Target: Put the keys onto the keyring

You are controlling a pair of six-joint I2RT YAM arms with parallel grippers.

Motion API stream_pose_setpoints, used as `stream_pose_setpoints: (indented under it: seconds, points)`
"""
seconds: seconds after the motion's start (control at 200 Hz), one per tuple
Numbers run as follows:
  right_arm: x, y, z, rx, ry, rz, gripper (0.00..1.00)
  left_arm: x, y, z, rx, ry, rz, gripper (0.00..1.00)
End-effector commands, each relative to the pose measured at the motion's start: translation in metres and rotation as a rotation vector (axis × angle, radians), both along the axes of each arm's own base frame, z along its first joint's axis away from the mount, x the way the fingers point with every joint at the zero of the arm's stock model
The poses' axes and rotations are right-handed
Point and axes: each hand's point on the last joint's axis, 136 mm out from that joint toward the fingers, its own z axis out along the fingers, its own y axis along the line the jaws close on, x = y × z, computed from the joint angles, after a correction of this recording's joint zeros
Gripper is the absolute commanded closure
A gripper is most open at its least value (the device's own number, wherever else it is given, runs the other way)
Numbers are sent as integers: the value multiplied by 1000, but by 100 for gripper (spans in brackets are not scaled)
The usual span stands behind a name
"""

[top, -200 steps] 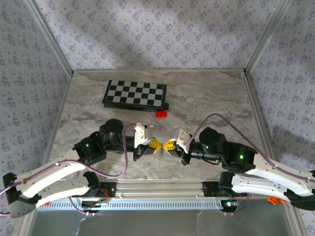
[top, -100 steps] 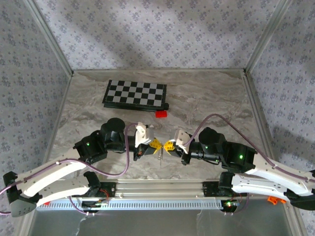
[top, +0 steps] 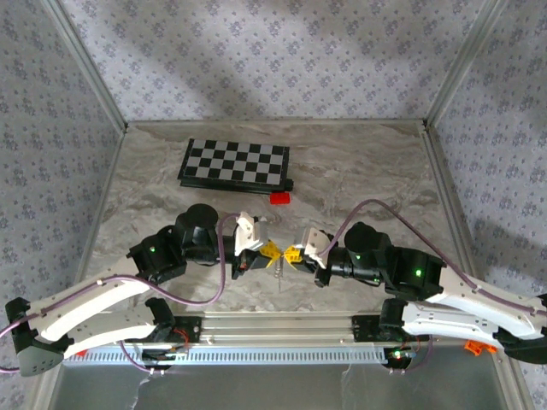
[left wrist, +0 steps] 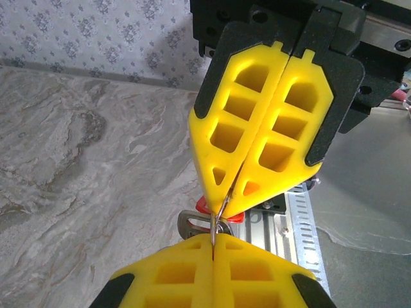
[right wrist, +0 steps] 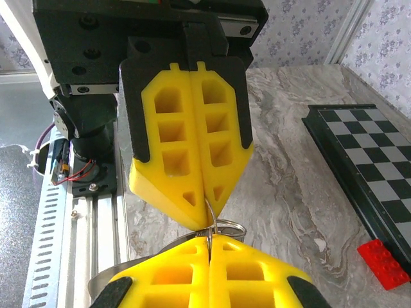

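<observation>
My two grippers meet tip to tip above the near middle of the table, left gripper (top: 272, 250) and right gripper (top: 293, 253). Both are shut on the keyring, a thin silvery wire loop (left wrist: 212, 226) (right wrist: 228, 225) that runs into the seam of each pair of yellow fingers. In the left wrist view my left gripper (left wrist: 213, 242) faces the right gripper (left wrist: 226, 206). Behind the pinch hangs the keys' slotted grey metal head (left wrist: 183, 224) with a red tag (left wrist: 201, 206). A grey metal blade (right wrist: 139, 260) shows beside my right gripper (right wrist: 210, 246). A thin metal piece (top: 279, 272) dangles below the tips.
A folded chessboard (top: 235, 162) lies at the back of the marble table, with a solid red block (top: 279, 198) just in front of its right corner. The slotted metal rail (top: 282, 352) carrying the arm bases runs along the near edge. Patterned walls enclose the table.
Barely anything: both grippers stay shut tip to tip, and the metal piece dangling under them hangs a little straighter.
</observation>
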Motion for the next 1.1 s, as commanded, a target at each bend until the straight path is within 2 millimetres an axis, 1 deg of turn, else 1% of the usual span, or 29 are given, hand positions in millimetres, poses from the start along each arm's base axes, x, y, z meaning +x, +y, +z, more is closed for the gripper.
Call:
stream_pose_setpoints:
  seconds: [0.0,0.14,0.37,0.775,1.094]
  points:
    - [-4,3,-3,-14,-37,22,100,-7,-5,28,-72,-28,-37,100]
    - [-3,3,-6,-32,-69,12,100,-7,-5,29,-79,-28,-38,100]
    - [-3,4,-18,-79,-107,1,100,-6,-5,27,-82,-22,-33,100]
    - [1,1,-25,-114,-178,-35,100,-6,-4,27,-95,-17,-24,100]
    - [5,-5,-19,-79,-212,-81,100,-5,-2,28,-108,-19,-13,100]
